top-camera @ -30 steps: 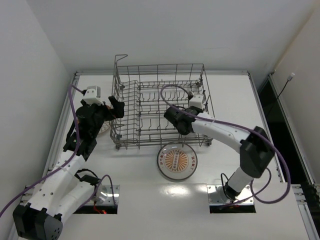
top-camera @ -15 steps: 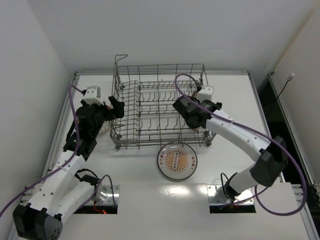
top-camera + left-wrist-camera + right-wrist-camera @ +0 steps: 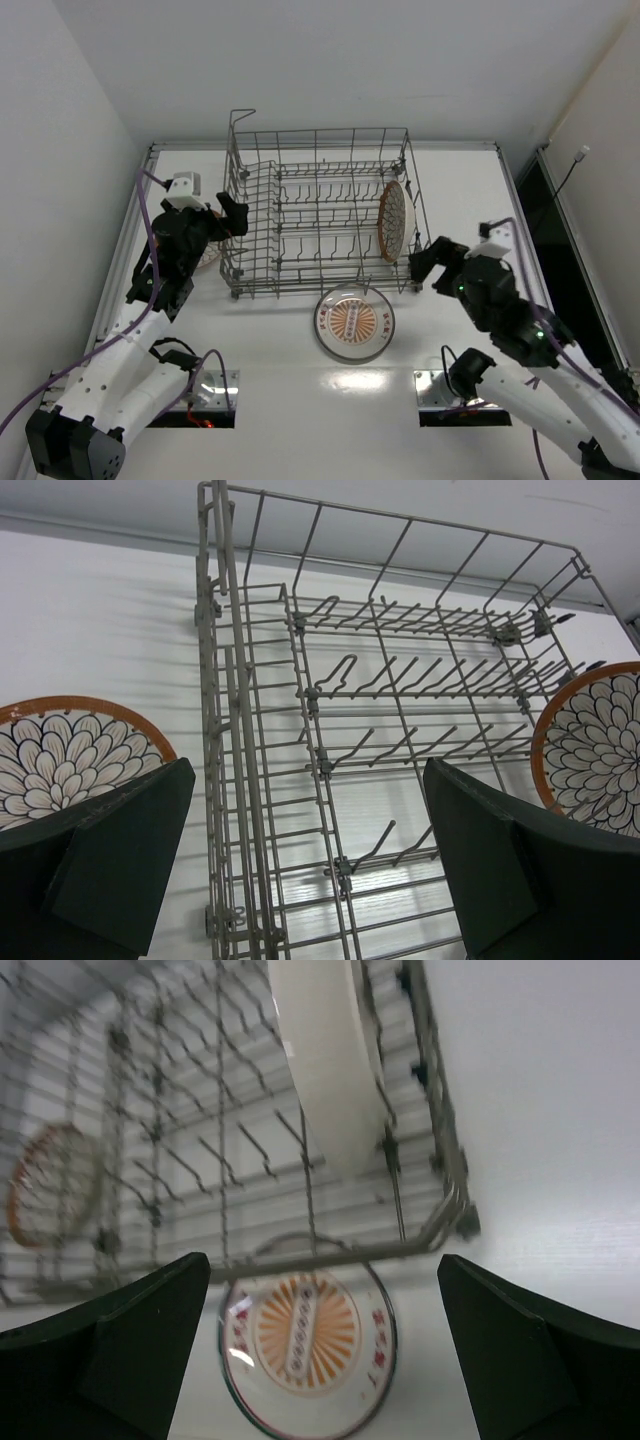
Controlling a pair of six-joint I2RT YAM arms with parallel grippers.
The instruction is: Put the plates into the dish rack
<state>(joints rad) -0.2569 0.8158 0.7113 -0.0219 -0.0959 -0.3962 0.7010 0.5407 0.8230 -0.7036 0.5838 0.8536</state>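
From above: dish rack [image 3: 300, 215] at the far middle of the table [image 3: 470, 180]. At its right end, standing plate [image 3: 396, 220], on edge among the tines. Just in front of the rack, flat on the table, medallion plate [image 3: 354, 321]. Outside the rack's left wall, third plate [image 3: 207, 262], mostly hidden beneath the left gripper [image 3: 232, 215], spread wide and empty. Off the rack's right front corner, right gripper [image 3: 432, 265], likewise spread, holding nothing.

Left wrist: fingers [image 3: 120, 860] far apart, rack wires between them, petal patterns at both edges.

Right wrist, blurred: parted fingers [image 3: 520, 1355] framing the medallion plate, with the standing plate's white back above.
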